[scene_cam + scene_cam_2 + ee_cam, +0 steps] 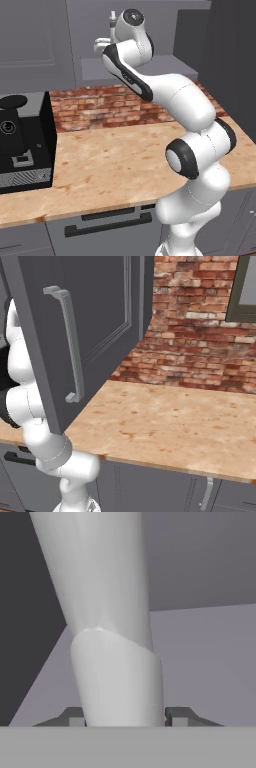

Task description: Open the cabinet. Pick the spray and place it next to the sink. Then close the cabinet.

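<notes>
The cabinet (85, 331) door hangs swung out over the counter (165, 421), its edge and silver bar handle (67, 341) blocking the 9 o'clock side of the right base view; the worktop from 3 to 5 o'clock lies bare up to the brick wall (200, 321). In the left base view the coffee machine (22, 140) bars the counter at 9 o'clock, with open worktop at centre. In the hand view the spray (112, 637) fills the gap between the fingertips (75, 717), touching both; the cabinet floor at 3 o'clock is free, a dark wall closes 9 o'clock
</notes>
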Available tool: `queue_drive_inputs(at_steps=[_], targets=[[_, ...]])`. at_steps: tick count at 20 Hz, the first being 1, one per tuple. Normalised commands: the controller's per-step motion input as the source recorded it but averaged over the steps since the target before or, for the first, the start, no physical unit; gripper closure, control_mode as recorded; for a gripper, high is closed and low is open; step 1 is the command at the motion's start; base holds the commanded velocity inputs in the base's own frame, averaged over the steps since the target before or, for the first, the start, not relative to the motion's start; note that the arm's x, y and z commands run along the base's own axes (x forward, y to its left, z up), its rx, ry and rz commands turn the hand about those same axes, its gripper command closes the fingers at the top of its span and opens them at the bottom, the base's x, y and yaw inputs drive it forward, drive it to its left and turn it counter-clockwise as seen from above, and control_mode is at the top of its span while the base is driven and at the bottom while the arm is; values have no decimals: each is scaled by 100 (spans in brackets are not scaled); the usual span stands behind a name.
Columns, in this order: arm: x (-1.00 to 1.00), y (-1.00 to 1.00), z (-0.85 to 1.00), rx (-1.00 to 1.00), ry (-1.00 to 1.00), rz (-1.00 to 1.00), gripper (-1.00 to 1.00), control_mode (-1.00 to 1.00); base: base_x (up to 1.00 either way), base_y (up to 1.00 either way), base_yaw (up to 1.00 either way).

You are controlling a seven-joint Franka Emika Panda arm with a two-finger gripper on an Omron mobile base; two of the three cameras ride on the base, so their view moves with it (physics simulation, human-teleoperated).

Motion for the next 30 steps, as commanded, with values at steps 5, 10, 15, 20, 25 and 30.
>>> queue_drive_inputs(at_steps=[5,10,15,20,25,30], targets=[[-4,0,0,0,-2,0,100,-100,0,0,0],[-71,0,0,2,-24,0,100,-100,0,0,0],[-93,0,3,3,-24,3,100,-100,0,0,0],[-91,0,7,3,-18,5,100,-100,0,0,0],[-100,-3,34,6,-12,3,100,-100,0,0,0],[-100,-4,57,3,0,4,100,-100,0,0,0]])
